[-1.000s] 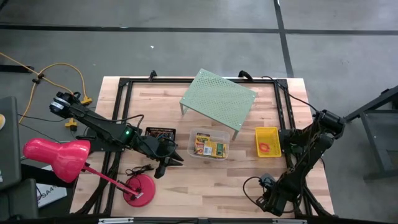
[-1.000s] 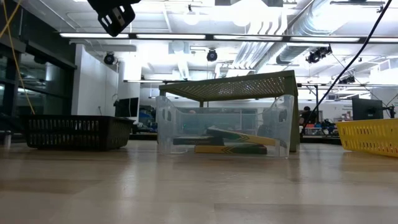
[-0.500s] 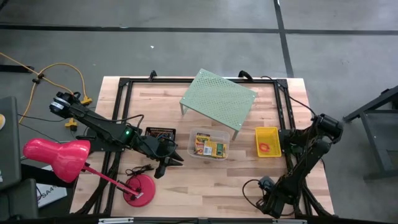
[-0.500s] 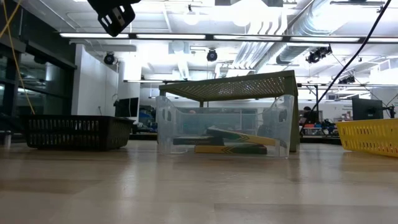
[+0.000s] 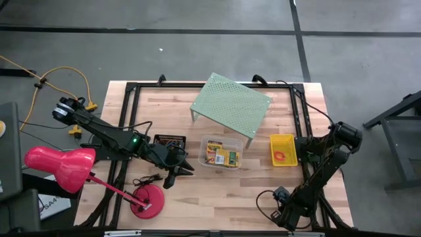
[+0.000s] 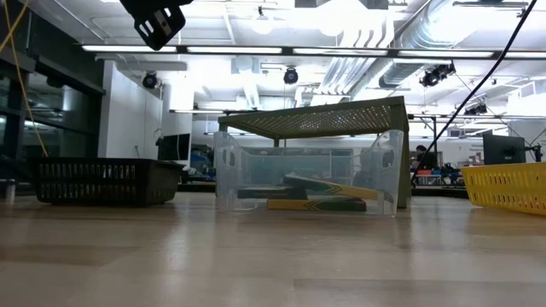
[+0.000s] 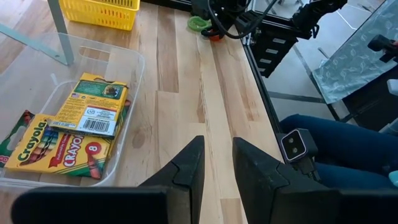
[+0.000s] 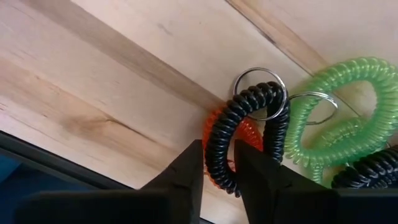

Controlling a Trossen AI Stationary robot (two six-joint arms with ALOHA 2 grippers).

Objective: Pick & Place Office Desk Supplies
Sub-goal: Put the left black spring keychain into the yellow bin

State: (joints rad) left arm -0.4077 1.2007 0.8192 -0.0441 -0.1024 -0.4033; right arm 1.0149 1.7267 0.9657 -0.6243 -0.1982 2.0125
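Note:
Coiled rings lie in a heap by the table's near edge, right of the middle: a black one point(image 8: 217, 127), an orange-red one point(image 8: 239, 134) under it and a green one point(image 8: 339, 109), with metal key rings point(image 8: 260, 79) attached. My right gripper point(image 8: 217, 152) points down over them, closing on the black ring. My left gripper point(image 7: 217, 165) hangs above the table, left of the clear tub point(image 5: 222, 153), its fingers a little apart with nothing between them. Green-and-yellow crayon boxes point(image 7: 81, 121) lie flat in the tub. My right gripper has one side of the black coiled ring's loop point(image 8: 216, 134) between its two fingers, which come from above, pointing down, and lie across the coil. The ring rests on the table, partly on the orange-red ring.
A yellow basket point(image 5: 282, 149) with something red in it stands right of the tub. The pale green perforated shelf point(image 5: 230, 104) stands behind it. A black mesh tray point(image 5: 170, 141) is left of the tub. The pink lamp point(image 5: 62, 164) stands at the table's near left.
My right arm's elbow has sunk a little over the table's right edge. Everything on the table lies as before.

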